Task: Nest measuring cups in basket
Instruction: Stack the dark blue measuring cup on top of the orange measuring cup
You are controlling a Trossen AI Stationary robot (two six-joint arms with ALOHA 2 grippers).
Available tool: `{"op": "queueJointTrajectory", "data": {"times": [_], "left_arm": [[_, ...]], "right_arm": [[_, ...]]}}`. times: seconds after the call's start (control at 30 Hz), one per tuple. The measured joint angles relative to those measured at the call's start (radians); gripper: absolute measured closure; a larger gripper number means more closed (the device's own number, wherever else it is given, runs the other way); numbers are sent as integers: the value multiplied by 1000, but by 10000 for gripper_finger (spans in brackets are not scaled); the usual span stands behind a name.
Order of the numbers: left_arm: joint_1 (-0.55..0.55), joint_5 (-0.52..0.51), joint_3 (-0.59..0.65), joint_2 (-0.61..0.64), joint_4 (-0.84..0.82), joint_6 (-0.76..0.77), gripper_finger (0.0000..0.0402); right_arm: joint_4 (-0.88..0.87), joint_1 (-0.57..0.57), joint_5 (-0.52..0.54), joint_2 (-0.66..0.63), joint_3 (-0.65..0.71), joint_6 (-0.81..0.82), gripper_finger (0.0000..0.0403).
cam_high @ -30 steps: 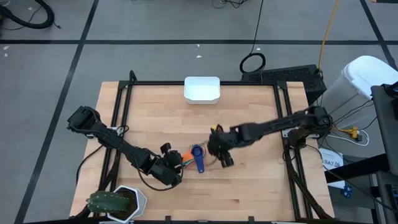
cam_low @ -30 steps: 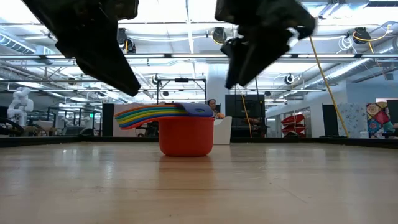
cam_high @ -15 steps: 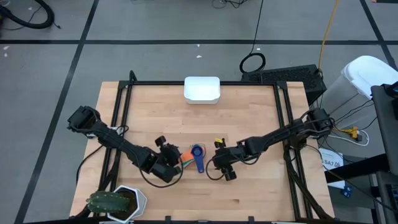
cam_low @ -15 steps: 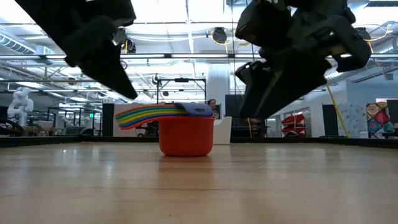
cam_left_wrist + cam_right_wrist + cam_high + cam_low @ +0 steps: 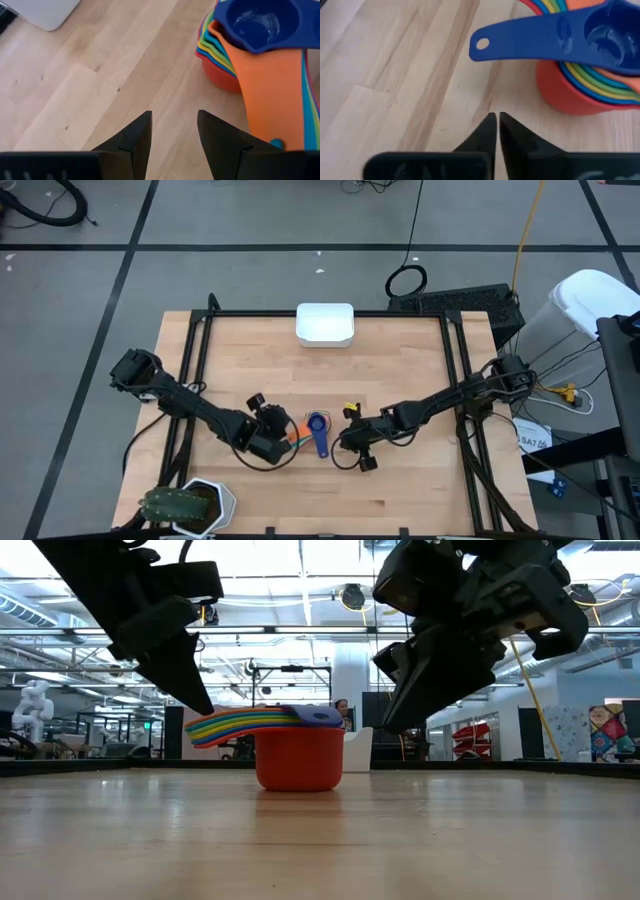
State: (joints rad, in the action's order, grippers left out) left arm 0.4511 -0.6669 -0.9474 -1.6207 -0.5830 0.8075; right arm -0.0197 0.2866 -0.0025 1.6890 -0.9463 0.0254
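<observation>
Tabletop point(image 5: 400, 350) of pale wood was seen carrying nested measuring cups point(image 5: 316, 430); basket point(image 5: 324, 325) at far edge. Left gripper point(image 5: 172, 135) was parted, right gripper point(image 5: 497, 131) closed, both empty.

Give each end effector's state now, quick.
Left end effector: open, empty, beside the cups.
Right end effector: closed, empty, near the cups.
</observation>
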Motion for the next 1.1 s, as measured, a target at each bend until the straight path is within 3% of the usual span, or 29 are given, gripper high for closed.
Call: {"op": "queueJointTrajectory", "data": {"times": [0.17,0.43,0.77,1.1], "left_arm": [[0,13,0,0,-2,0,278],[0,23,0,0,-2,-2,391],[-26,99,0,0,8,-16,397],[-60,104,15,0,3,-27,399]], "right_arm": [[4,3,2,0,0,-11,401],[5,3,2,0,0,-13,403],[56,-2,-2,2,-1,-15,403],[130,-9,-54,146,-1,-4,403]]}}
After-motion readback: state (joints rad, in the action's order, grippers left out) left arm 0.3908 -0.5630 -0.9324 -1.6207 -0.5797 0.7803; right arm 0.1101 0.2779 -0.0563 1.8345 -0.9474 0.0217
